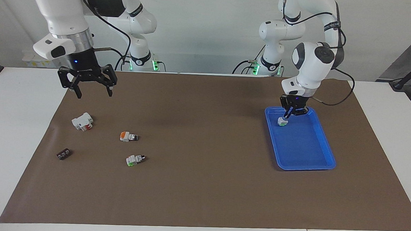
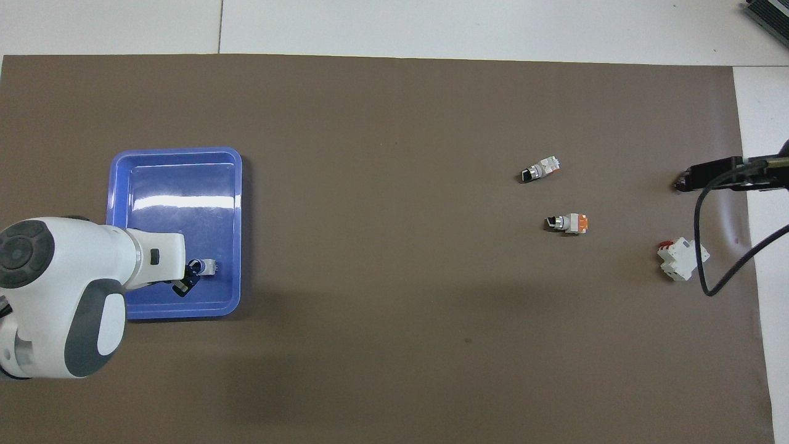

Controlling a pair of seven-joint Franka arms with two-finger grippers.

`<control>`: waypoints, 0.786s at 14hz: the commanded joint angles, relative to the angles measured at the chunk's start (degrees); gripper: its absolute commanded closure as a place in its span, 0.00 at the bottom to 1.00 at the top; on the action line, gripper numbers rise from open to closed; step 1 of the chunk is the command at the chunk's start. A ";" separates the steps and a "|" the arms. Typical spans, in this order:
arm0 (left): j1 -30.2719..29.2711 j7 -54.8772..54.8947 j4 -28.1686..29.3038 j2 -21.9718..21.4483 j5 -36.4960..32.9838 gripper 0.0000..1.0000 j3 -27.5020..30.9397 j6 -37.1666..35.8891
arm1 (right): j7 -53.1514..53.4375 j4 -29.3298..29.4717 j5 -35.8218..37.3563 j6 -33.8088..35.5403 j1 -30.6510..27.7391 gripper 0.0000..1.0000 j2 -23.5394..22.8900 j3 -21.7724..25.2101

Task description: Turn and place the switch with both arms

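The switch [image 1: 128, 136] with the orange block lies on its side on the brown mat [image 1: 202, 184], toward the right arm's end; it also shows in the overhead view [image 2: 567, 222]. No gripper touches it. My right gripper [image 1: 94, 95] hangs open and empty above the mat's edge, over the spot just farther from the robots than the white block; only its tip [image 2: 715, 174] shows from above. My left gripper [image 1: 287, 115] is down inside the blue tray [image 1: 325, 162] at the knob end of a second small switch [image 1: 282, 122] with a green block, which touches the tray floor.
A white block with a red part [image 1: 82, 121] and a small dark piece [image 1: 63, 154] lie near the right arm's end of the mat. Another green-block switch [image 1: 135, 159] lies farther from the robots than the orange one. The right arm's cable [image 2: 709, 246] hangs beside the white block.
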State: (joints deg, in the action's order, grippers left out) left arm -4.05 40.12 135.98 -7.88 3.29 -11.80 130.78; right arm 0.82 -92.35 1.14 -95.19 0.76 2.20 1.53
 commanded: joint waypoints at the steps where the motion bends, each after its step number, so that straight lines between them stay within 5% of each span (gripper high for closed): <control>1: 0.01 0.39 -1.94 -1.16 -1.18 0.00 0.29 -2.54 | 2.08 -2.40 -0.09 0.62 1.08 0.00 1.84 0.31; 7: 0.01 -8.10 -3.53 -8.72 -1.18 0.00 2.57 -11.33 | 3.30 -1.17 -0.08 4.73 2.31 0.00 2.46 2.59; 11: 1.32 -31.65 -8.70 -7.76 -1.18 0.00 3.71 -13.10 | 4.37 -2.74 -0.18 3.61 3.01 0.00 3.07 2.78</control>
State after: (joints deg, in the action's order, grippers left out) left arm -4.03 17.56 130.87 -16.48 3.28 -9.08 119.50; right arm 3.82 -93.02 1.15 -91.07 2.77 3.94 3.73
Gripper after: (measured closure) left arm 0.000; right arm 0.000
